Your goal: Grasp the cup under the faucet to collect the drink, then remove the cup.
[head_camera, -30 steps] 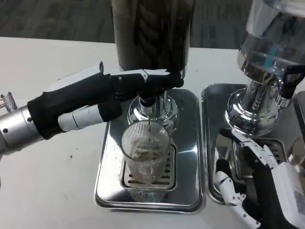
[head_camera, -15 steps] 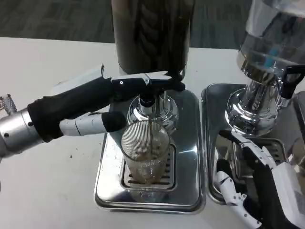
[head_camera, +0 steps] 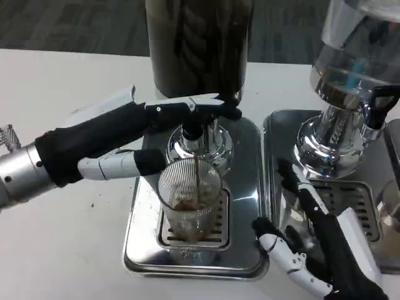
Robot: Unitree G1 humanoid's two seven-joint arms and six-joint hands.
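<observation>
Since a second earlier we saw our right hand (head_camera: 315, 247) slide toward 9 o'clock, fingers spread, holding nothing, near the drip tray (head_camera: 140, 240) | left hand (head_camera: 119, 140) pressed the faucet (head_camera: 195, 122) lever, fingers extended | ribbed cup (head_camera: 190, 200) stood at 6 o'clock of the faucet, filled more by a dark stream.
</observation>
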